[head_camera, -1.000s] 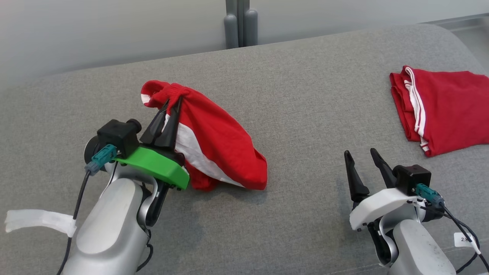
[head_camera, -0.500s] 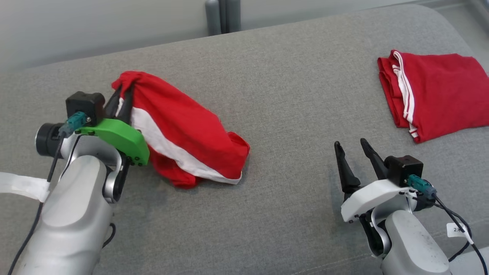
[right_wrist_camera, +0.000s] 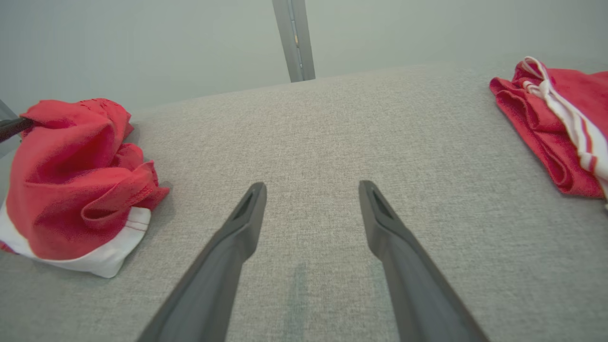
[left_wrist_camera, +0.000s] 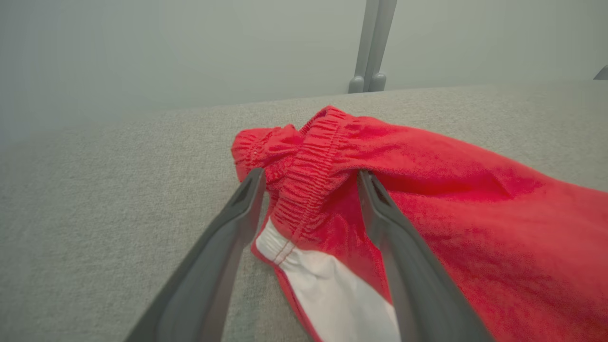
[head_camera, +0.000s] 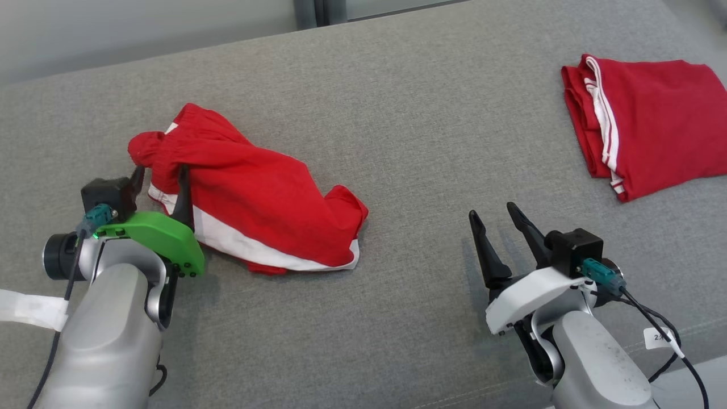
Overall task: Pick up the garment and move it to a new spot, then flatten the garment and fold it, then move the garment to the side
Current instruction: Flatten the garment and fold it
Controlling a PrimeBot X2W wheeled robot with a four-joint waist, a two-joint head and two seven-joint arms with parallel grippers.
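Garment (head_camera: pixel 255 210) in red with a white band lies crumpled on the left part of a wide grey upholstered surface (head_camera: pixel 397 142), which runs across the whole head view and ends at a pale wall at the far side. The heap stretches from its gathered elastic waistband at the far left to a bunched end pointing right. The white band runs along its near edge. In the right wrist view the same garment (right_wrist_camera: pixel 71 190) sits at the left, folded over itself, with the white strip lowest.

A second red garment (head_camera: pixel 653 125) with thin white stripes lies folded flat at the far right, well apart from the first; the right wrist view shows its layered edge (right_wrist_camera: pixel 546 133).

Two pale silver forearms rise from the near edge, one at each side. The left one carries a green wrist cover (head_camera: pixel 153 238), the right one a white cover (head_camera: pixel 528 292).

The left gripper (head_camera: pixel 161 170) stands at the waistband end of the crumpled garment with its fingers spread wide. In the left wrist view this gripper (left_wrist_camera: pixel 309 175) straddles the elastic band of the garment (left_wrist_camera: pixel 427 190): cloth lies between the fingers and brushes them, but nothing is clamped.

The right gripper (head_camera: pixel 492 210) hovers over bare upholstery between the two garments, nearer than both. Its fingers are spread and empty, as its own wrist view (right_wrist_camera: pixel 312 185) confirms.

A grey post (head_camera: pixel 318 8) stands behind the far edge, and a white strip of tape (head_camera: pixel 28 307) hangs off the left forearm.
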